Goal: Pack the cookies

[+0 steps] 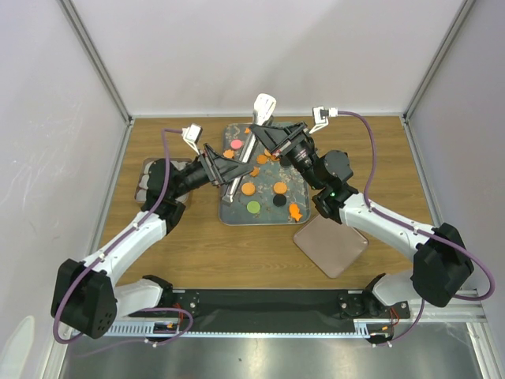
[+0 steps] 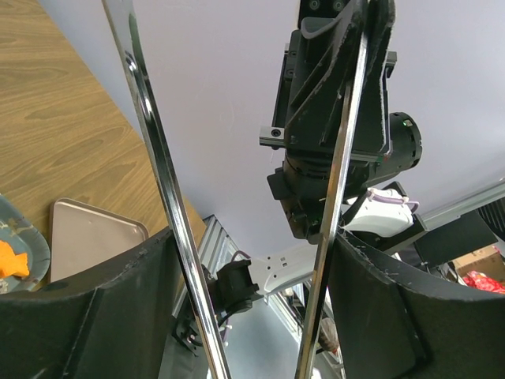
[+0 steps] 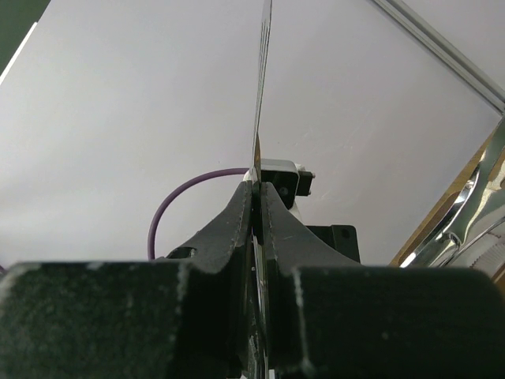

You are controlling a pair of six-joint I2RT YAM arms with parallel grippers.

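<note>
- Cookies lie spread on the floral tray in the middle of the wooden table. I see none off the tray, so I judge the packing has barely begun.
- A flat pinkish board lies right of the tray with nothing on it. On the left, a dark container sits mostly hidden under my left arm. I guess the pieces go there, but I cannot see inside it.
- Metal tongs slant over the tray's far half, and their white tips reach past its far edge, away from the cookies.
- My left gripper straddles both legs of the tongs. In its wrist view each shiny leg lies against one of the pads, so I read it as grasping the tool at a wide spread.
- My right gripper is clenched on one thin leg. Its wrist view shows that leg edge-on between fingers pressed together.
- The step in hand, as I judge it, is seating the tongs in the left gripper, not picking yet.
- Next, the right gripper should let go and back away without dragging the tool.
- After that the left arm must swing the white tips down over one piece, perhaps the green disc, black disc or orange fish near the tray's near edge.
- The squeeze should be gentle, since flat pieces may slide out from between the tips.
</note>
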